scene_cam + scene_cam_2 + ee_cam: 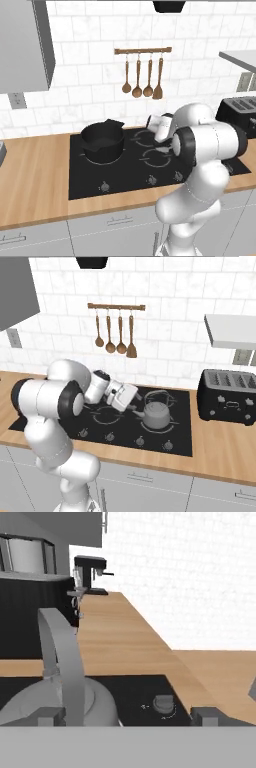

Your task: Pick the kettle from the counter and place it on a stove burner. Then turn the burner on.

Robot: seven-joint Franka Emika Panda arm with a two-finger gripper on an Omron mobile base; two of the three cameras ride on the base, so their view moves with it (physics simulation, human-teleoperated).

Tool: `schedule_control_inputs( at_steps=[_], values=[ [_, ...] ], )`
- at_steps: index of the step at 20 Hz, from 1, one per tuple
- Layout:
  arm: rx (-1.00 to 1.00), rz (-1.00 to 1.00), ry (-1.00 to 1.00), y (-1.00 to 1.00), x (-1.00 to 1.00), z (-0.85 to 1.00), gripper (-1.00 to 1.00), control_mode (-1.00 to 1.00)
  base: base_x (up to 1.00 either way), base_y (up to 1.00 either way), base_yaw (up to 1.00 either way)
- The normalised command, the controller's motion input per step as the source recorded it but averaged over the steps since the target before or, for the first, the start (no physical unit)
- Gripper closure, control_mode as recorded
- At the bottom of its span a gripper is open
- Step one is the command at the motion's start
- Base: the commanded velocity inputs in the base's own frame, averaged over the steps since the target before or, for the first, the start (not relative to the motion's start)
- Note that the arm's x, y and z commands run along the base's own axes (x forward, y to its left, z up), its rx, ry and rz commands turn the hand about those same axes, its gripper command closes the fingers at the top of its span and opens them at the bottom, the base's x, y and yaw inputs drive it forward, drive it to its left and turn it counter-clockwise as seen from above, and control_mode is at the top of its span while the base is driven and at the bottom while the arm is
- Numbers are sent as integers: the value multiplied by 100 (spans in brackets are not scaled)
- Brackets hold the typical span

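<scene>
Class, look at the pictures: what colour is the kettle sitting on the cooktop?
Grey metal; the kettle shows best in the right base view.

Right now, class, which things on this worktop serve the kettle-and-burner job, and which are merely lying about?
Job: small grey metal kettle; grey ringed stove burner beneath it; burner knobs; open claw.
Idle: black pot; black toaster; hanging wooden spoons; coffee machine.

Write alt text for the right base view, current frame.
A grey kettle sits on a front burner of the black cooktop, with the white arm's open gripper just beside its spout, holding nothing. A black toaster stands on the wooden counter to the right.
</scene>
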Motion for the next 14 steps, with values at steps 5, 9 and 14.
schedule_control_inputs(
  at_steps=[5, 9, 14],
  values=[
    [0, 9, -12, 24, -28, 45, -100, -100, 0, 0, 0],
    [0, 36, -2, 9, -59, 35, -100, -100, 0, 0, 0],
    [0, 51, 0, 3, -49, 22, -100, -100, 0, 0, 0]
  ],
)
